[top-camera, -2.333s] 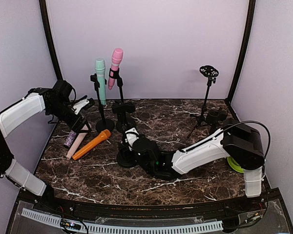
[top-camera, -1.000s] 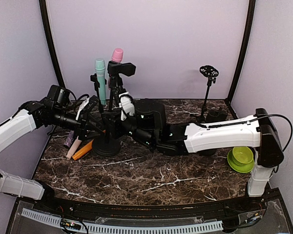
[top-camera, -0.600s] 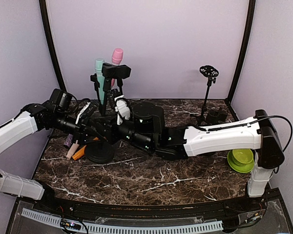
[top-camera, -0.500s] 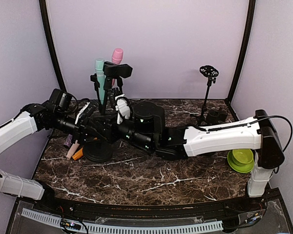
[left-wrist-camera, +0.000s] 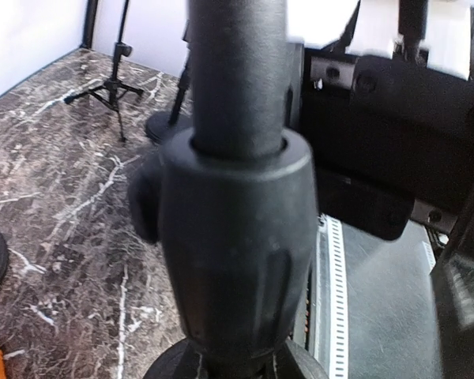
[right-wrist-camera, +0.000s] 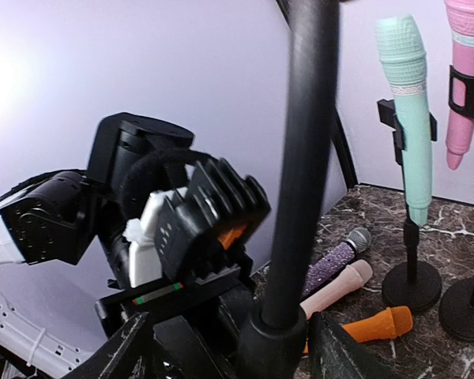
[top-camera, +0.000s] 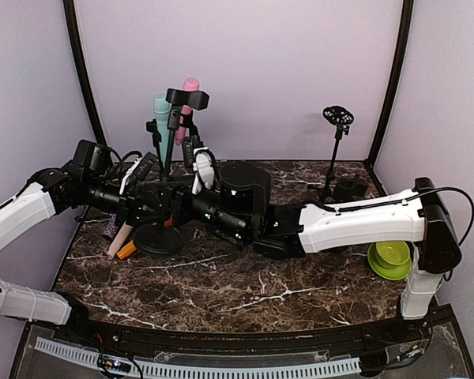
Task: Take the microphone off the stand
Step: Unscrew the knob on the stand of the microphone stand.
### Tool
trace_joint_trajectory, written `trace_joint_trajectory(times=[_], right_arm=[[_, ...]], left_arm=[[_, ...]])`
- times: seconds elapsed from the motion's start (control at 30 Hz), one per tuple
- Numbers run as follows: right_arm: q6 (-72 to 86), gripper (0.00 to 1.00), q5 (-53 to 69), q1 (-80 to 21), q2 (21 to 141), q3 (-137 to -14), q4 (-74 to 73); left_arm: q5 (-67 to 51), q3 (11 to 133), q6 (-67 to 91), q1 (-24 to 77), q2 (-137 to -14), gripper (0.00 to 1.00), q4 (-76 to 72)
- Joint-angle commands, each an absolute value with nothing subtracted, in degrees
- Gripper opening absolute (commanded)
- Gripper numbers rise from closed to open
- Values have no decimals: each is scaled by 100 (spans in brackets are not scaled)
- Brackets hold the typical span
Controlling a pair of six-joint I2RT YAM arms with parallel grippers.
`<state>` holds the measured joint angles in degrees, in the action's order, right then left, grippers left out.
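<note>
While both arms meet at the black stand [right-wrist-camera: 300, 158], its pole tilts above the bench [top-camera: 245, 276].
Left pincer grips the pole low down; right pincer is still closing.

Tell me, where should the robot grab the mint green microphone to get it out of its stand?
Probably the fat top part of the mint green microphone, just above the clip. It stands upright and gets thinner downward, so it should slide up and out. Come from the front: the wall is behind, and the pink microphone crowds its right side.
</note>
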<state>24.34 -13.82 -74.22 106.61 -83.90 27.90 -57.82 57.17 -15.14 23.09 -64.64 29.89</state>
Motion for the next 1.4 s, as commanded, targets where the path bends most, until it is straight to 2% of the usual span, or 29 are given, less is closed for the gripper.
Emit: trace_joint_trajectory(times=[0.0,0.23,0.43,0.63,0.7,0.8,0.93,1.03,1.13,1.2,1.37], right_arm=[[2919,64,-1932,-7457,10463,-8625,2214],[2982,52,-2149,-7460,10486,-8719,2082],[2925,47,-2237,-7436,10780,-9352,1739],[3032,31,-2211,-7350,11002,-9733,1354],[3085,32,-2268,-7346,11013,-9744,1257],[3164,39,-2357,-7340,11013,-9747,1113],[3282,38,-2216,-7334,11040,-9752,1095],[3371,29,-1995,-7313,11054,-9726,1183],[3360,9,-1959,-7304,10998,-9675,1266],[3365,1,-1875,-7277,10917,-9558,1407],[3184,0,-1106,-7196,10611,-9171,2094]], left_arm=[[-5401,5903,-835,2301,-6202,0,2146],[-5362,5812,-1072,2303,-6190,0,2180],[-5175,5717,-1372,2320,-6154,0,2218],[-5152,5722,-1404,2315,-6115,0,2177],[-5135,5730,-1479,2312,-6100,0,2211],[-5105,5747,-1494,2313,-6091,0,2207],[-5091,5762,-1494,2313,-6085,0,2142],[-5097,5778,-1507,2318,-6082,0,2136],[-5130,5775,-1537,2318,-6065,0,2168],[-5144,5775,-1534,2315,-6049,0,2179],[-5546,5849,-1420,2317,-6053,0,2193]])
